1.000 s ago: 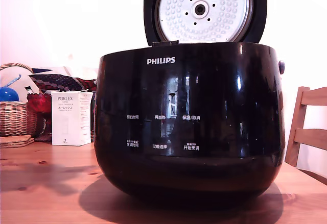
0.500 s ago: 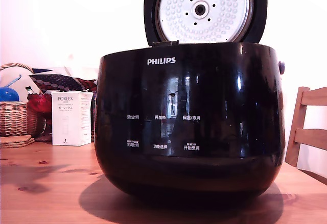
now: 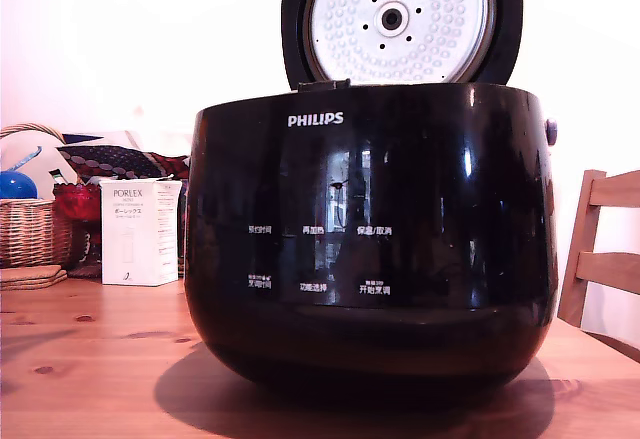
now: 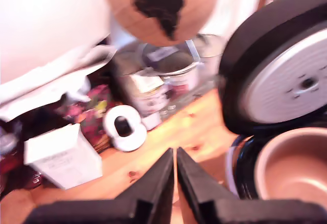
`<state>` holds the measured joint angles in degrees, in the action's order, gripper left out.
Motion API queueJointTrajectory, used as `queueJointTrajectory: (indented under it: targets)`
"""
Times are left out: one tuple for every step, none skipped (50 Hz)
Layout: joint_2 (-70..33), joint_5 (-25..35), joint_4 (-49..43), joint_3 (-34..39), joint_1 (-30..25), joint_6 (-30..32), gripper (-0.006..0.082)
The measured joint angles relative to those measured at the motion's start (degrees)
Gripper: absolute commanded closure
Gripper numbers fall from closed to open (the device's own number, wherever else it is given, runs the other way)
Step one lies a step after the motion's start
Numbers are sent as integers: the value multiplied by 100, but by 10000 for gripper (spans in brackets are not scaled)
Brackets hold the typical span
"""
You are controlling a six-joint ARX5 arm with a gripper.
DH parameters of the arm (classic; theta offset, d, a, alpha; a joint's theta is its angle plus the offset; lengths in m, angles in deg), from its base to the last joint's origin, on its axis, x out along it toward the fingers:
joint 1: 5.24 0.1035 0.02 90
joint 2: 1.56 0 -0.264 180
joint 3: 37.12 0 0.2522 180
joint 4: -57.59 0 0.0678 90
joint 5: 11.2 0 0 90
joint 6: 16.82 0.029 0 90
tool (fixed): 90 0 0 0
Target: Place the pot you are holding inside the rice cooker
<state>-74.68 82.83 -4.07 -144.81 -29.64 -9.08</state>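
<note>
The rice cooker point(image 3: 370, 239) is a large glossy black body with a white PHILIPS logo, standing on the wooden table point(image 3: 100, 359) with its lid point(image 3: 400, 19) up and the dimpled silver plate showing. In the wrist view a round pot point(image 4: 294, 168) with a pale rim and a brownish inside sits in the cooker's opening, below the raised lid point(image 4: 286, 81). My gripper point(image 4: 175, 152) is beside the cooker, apart from the pot. Its two black fingers are drawn together with only a thin slit between them and nothing in it. The gripper does not show in the exterior view.
At the exterior view's left stand a white PORLEX box point(image 3: 140, 231) and a wicker basket point(image 3: 30, 229). A wooden chair point(image 3: 605, 249) is at its right. The wrist view shows a white box point(image 4: 64, 155), a white tape roll point(image 4: 124, 128), jars point(image 4: 158, 81) and a globe point(image 4: 163, 9).
The shadow on the table at the exterior view's left has shrunk and slid off toward the left edge. The cooker and its lid have not moved.
</note>
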Motion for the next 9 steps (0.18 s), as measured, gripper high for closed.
queueJointTrajectory:
  targets:
    - [68, -11, 35, 105, 11, 0, 786]
    - [122, -39, 70, 192, 17, 0, 786]
    - [199, -55, 109, 293, 22, -98, 786]
    - [258, -57, 136, 374, 22, -103, 786]
    - [306, -66, 155, 431, 26, -127, 786]
    - [348, -68, 153, 472, 33, -131, 786]
    - [376, -68, 146, 492, 39, -131, 786]
    - [393, -68, 146, 494, 44, -131, 786]
    - [409, -68, 160, 494, 44, -136, 786]
